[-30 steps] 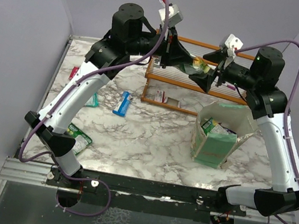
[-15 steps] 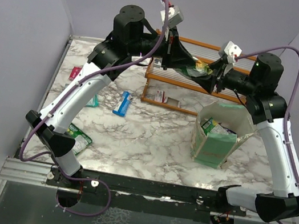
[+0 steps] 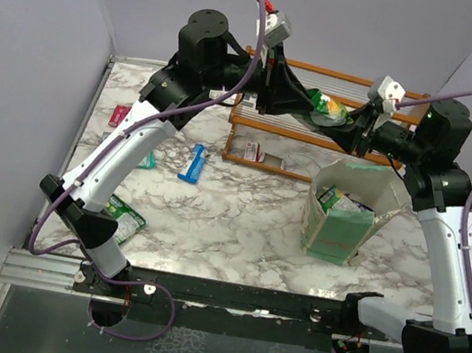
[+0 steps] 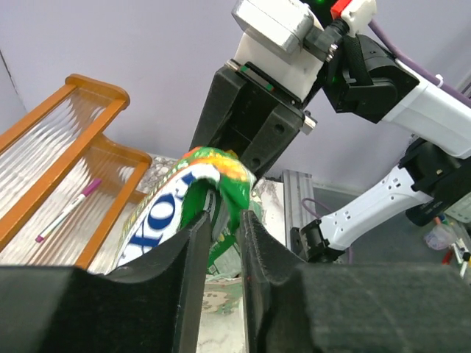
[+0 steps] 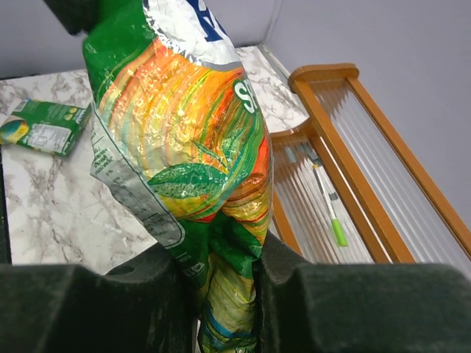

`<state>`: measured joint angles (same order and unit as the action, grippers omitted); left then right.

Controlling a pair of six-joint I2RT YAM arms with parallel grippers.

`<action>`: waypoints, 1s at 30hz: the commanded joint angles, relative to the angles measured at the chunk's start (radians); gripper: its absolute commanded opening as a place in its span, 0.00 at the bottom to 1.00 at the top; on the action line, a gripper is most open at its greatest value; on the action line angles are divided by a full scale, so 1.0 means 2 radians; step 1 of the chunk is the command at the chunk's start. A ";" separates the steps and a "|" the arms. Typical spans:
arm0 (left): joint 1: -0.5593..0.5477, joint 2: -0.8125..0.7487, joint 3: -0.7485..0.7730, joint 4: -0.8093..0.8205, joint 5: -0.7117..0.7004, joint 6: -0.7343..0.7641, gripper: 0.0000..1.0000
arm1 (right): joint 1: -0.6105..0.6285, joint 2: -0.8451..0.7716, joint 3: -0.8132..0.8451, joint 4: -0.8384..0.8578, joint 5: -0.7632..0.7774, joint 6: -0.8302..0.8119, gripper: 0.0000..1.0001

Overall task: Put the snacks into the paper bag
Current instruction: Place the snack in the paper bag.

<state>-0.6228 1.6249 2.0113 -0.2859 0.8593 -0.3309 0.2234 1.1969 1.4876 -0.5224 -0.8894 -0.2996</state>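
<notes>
A green-and-yellow snack packet (image 3: 328, 110) hangs in the air in front of the rack, between both grippers. My right gripper (image 3: 348, 123) is shut on its lower end; the right wrist view shows the packet (image 5: 188, 140) pinched between the pads of the right gripper (image 5: 221, 272). My left gripper (image 4: 223, 220) has its jaws slightly apart, with the packet's (image 4: 210, 187) thin edge still between the tips. The pale-green paper bag (image 3: 348, 216) stands upright below the right arm, with packets inside. More snacks lie on the table: a blue bar (image 3: 192, 163), a teal packet (image 3: 147, 159), a green packet (image 3: 124, 216) and a red-pink one (image 3: 118, 114).
The brown slatted rack (image 3: 316, 136) stands at the back behind both grippers, with a small packet (image 3: 254, 153) on its lowest shelf. A green-tipped pen (image 5: 330, 206) lies on one of its shelves. Purple walls close the left, back and right sides.
The right gripper has shut on the packet. The left jaws, shut on the packet before, have parted a little.
</notes>
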 commanded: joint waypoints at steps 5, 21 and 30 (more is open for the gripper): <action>0.005 -0.031 0.008 -0.023 0.023 0.054 0.52 | -0.057 -0.072 -0.028 -0.002 -0.010 0.010 0.04; 0.018 -0.123 -0.030 -0.177 -0.142 0.279 0.81 | -0.216 -0.225 -0.115 -0.210 0.065 -0.143 0.05; 0.047 -0.164 -0.077 -0.184 -0.176 0.304 0.82 | -0.229 -0.207 -0.091 -0.290 0.106 -0.202 0.08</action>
<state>-0.5514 1.3338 1.8893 -0.6254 0.5735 0.2317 -0.2295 0.7551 1.2583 -1.0122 -0.7448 -0.6205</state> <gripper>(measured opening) 0.820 0.210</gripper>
